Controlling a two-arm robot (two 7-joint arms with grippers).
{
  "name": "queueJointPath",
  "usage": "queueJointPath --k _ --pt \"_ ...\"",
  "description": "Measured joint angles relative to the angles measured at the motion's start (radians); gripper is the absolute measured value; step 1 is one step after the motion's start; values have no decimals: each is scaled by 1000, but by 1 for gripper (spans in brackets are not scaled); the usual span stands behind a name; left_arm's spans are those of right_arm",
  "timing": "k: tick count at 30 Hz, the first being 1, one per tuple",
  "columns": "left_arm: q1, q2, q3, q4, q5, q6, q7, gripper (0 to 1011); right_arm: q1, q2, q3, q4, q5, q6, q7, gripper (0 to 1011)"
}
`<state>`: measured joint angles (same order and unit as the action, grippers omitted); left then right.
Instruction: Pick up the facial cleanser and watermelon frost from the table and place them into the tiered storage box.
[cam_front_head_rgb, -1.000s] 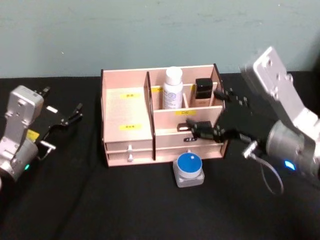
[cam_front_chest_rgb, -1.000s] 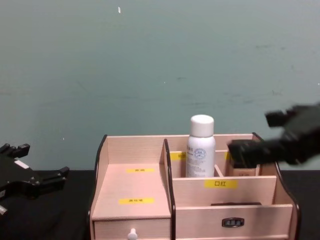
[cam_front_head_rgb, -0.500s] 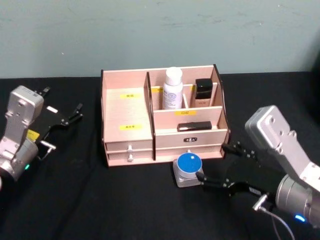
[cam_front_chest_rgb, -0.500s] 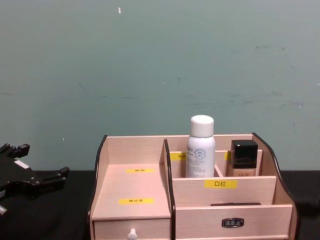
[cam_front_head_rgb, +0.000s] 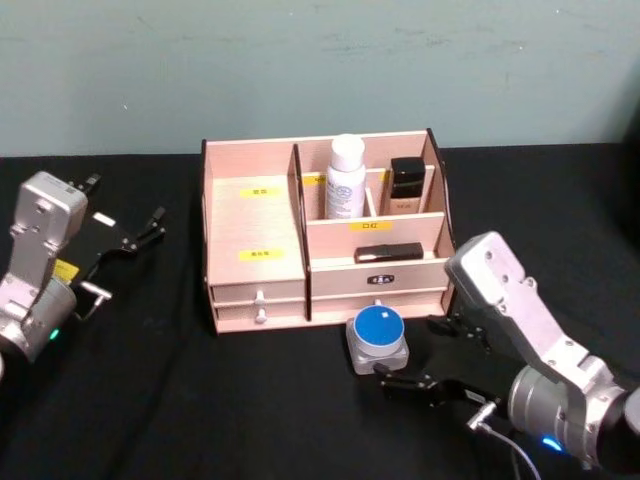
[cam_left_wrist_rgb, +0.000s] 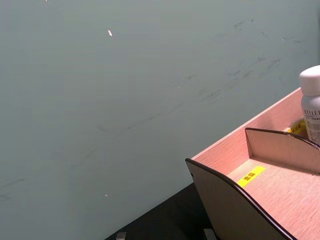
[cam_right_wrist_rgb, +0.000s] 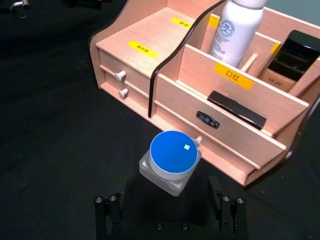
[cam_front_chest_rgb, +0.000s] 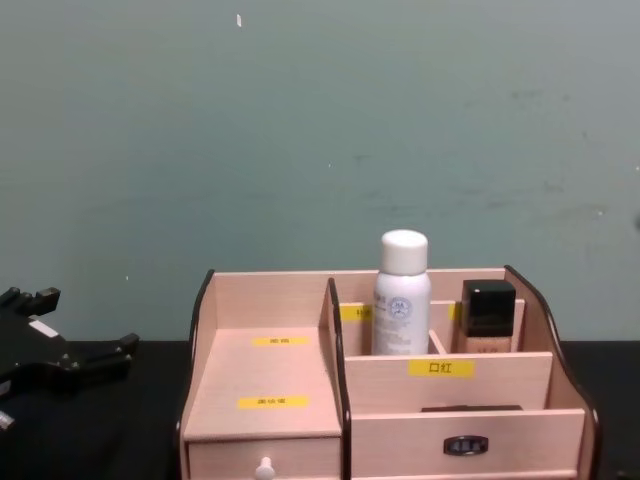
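The facial cleanser (cam_front_head_rgb: 346, 178), a white bottle with a rounded cap, stands upright in a back compartment of the tiered storage box (cam_front_head_rgb: 255, 215). In the chest view the facial cleanser (cam_front_chest_rgb: 401, 295) rises above the box's wall (cam_front_chest_rgb: 290, 370). The watermelon frost (cam_front_head_rgb: 379, 338), a squat clear jar with a blue lid, sits on the black table just in front of the box's drawers. My right gripper (cam_front_head_rgb: 420, 354) hangs open low beside it. In the right wrist view the watermelon frost (cam_right_wrist_rgb: 172, 159) lies just ahead of the right gripper (cam_right_wrist_rgb: 167, 212), in line with the gap. My left gripper (cam_front_head_rgb: 125, 210) is parked open at the far left.
A black-capped beige bottle (cam_front_head_rgb: 406, 185) stands in the compartment next to the cleanser, and a flat black item (cam_front_head_rgb: 388, 253) lies in the tier below. Two small drawers (cam_right_wrist_rgb: 120, 82) face the table's front. A teal wall stands behind the black tabletop (cam_front_head_rgb: 250, 410).
My right arm has come down from above the box's right side to the table and has moved in toward the blue-lidded jar. The left arm has not moved.
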<state>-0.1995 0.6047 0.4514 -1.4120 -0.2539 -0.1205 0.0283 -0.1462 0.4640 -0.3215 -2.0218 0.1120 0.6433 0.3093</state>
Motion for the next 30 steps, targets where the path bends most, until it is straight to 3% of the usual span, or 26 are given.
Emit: queueJointPath --k 3,4,5,30 --pt "0 0 0 0 0 0 0 1001 17 -21 -9 16 -11 10 -3 1002" --pt "0 0 0 0 0 0 0 1001 47 -61 -15 50 -26 27 -5 1002" --pt "0 0 0 0 0 0 0 1001 53 -69 -16 58 -29 31 -4 1002" --pt "0 0 0 0 0 0 0 1001 91 -164 -23 115 -94 75 -7 1002"
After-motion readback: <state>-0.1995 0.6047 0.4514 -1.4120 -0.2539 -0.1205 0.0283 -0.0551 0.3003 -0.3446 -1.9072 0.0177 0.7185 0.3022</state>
